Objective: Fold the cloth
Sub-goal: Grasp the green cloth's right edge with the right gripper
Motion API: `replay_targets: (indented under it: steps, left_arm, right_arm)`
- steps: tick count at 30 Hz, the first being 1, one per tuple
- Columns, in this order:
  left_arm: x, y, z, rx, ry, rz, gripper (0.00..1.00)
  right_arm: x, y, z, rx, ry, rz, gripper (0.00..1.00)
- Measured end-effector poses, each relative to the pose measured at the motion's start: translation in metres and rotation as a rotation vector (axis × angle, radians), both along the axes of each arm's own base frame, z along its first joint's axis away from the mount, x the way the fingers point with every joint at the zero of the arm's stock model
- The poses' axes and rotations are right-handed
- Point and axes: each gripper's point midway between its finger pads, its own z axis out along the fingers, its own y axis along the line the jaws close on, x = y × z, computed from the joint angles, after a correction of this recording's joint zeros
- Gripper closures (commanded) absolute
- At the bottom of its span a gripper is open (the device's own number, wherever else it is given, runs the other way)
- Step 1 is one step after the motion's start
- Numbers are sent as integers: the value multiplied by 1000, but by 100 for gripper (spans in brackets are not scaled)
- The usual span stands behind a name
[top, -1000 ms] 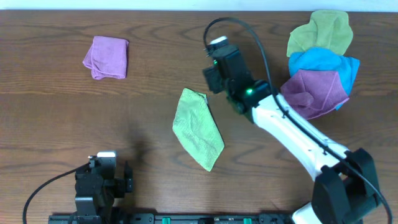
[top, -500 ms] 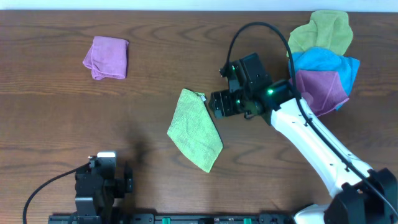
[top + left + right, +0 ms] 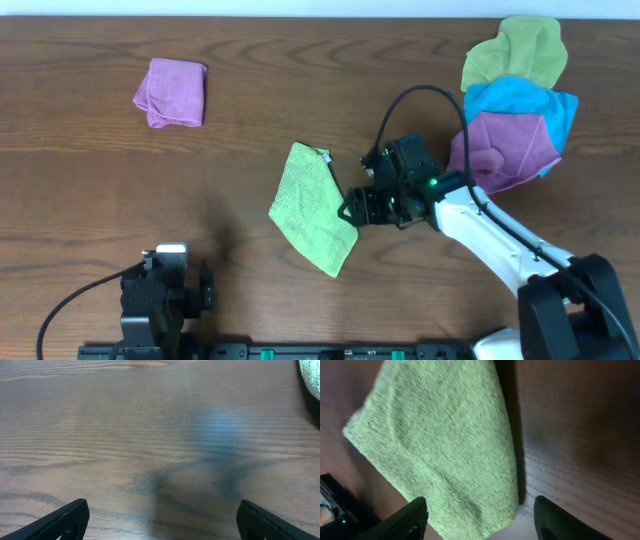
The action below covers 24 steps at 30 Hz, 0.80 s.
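The cloth (image 3: pixel 312 208) is light lime-green and lies in the middle of the table, folded into a long narrow shape that runs diagonally. My right gripper (image 3: pixel 352 211) is open and low at the cloth's right edge. In the right wrist view the cloth (image 3: pixel 440 440) fills the upper left, and its lower corner lies between the open fingers (image 3: pixel 485 522). My left gripper (image 3: pixel 166 278) is parked at the table's front left. In the left wrist view its fingers (image 3: pixel 162 520) are open over bare wood, holding nothing.
A folded purple cloth (image 3: pixel 172 92) lies at the back left. At the back right is a pile of an olive-yellow-green cloth (image 3: pixel 515 52), a blue cloth (image 3: pixel 522 102) and a purple cloth (image 3: pixel 505 152). The right arm's cable loops above the wrist.
My right gripper has moved from behind the cloth's top end forward along its right edge. The cloth's lower left edge has shifted slightly left. The left arm has not moved.
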Motion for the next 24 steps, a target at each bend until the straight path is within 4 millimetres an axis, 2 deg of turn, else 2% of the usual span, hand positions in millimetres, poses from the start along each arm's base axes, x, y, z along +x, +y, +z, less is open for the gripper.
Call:
replay_targets:
  steps: [8,14,16,17,20,24]
  left_arm:
    - [0,0,0,0,0,0,5]
    - [0,0,0,0,0,0,5]
    - [0,0,0,0,0,0,5]
    - [0,0,0,0,0,0,5]
    - [0,0,0,0,0,0,5]
    - [0,0,0,0,0,0,5]
  right_arm:
    - [1,3,-17,9,27,-10,34]
    - [1,8,-40,20,79,-6,39]
    - [3,11,-40,36,76,-4,47]
    - [4,12,-40,43,77,-6,54]
    - [9,17,-42,66,65,-10,99]
    - [18,23,-36,98,21,-4,99]
